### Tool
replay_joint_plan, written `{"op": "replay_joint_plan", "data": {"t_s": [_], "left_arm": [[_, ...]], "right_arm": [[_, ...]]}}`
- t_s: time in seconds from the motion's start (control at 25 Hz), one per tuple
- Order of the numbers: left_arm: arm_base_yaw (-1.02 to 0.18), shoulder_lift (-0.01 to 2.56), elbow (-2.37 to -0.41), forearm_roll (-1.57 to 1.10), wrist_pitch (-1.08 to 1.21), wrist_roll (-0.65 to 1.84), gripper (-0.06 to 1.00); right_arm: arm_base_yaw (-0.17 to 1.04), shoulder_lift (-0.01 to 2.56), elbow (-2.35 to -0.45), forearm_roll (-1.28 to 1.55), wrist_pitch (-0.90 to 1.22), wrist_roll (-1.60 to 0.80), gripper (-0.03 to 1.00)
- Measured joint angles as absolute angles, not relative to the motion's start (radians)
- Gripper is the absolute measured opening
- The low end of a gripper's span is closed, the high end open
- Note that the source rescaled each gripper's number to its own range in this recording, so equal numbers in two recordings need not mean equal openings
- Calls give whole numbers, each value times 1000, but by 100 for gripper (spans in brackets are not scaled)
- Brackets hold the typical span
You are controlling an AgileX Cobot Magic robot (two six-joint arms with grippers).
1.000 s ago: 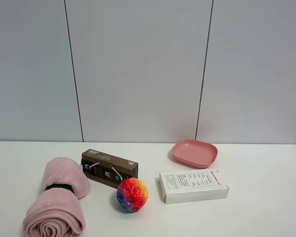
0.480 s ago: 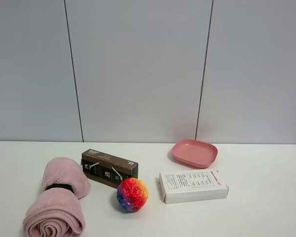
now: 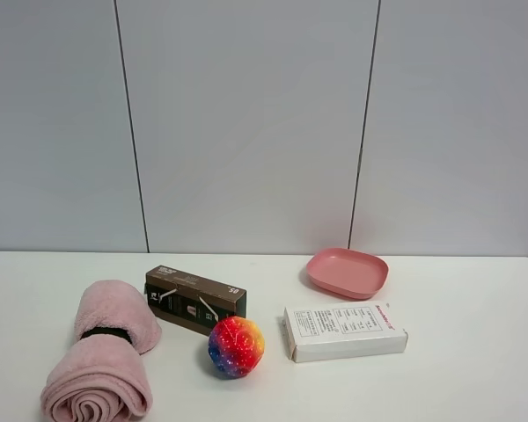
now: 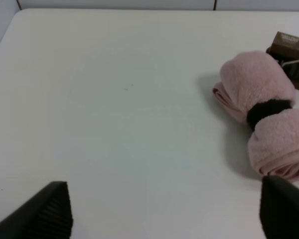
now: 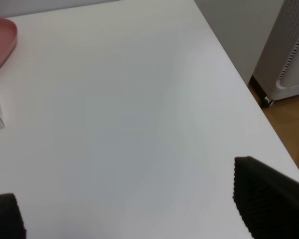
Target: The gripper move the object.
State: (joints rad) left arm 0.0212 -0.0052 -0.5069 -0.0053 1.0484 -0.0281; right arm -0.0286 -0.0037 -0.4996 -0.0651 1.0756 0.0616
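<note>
The light-pink rolled towel point(image 3: 104, 356), cinched by a black band point(image 3: 105, 333), lies on the white table at the front left. It also shows in the left wrist view point(image 4: 261, 117). My left gripper point(image 4: 167, 214) is open and empty, hovering over bare table, with the towel apart from it beyond one fingertip point(image 4: 285, 211). My right gripper point(image 5: 134, 209) is open and empty over the table's right end. Neither gripper shows in the exterior high view.
A dark brown box point(image 3: 195, 299) lies just behind the towel, with a rainbow ball point(image 3: 236, 346) to its right. A white box point(image 3: 344, 331) and a pink dish point(image 3: 347, 272) sit further right. The table's right edge point(image 5: 239, 69) drops to the floor beside a white appliance point(image 5: 293, 50).
</note>
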Motion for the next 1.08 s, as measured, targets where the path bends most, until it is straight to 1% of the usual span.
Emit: {"op": "replay_joint_plan", "data": {"t_s": [1.08], "left_arm": [[21,-5,-507,-5,1048,-27,100]], "right_arm": [[-29,-4,-500,-65,1076,62,73]]}}
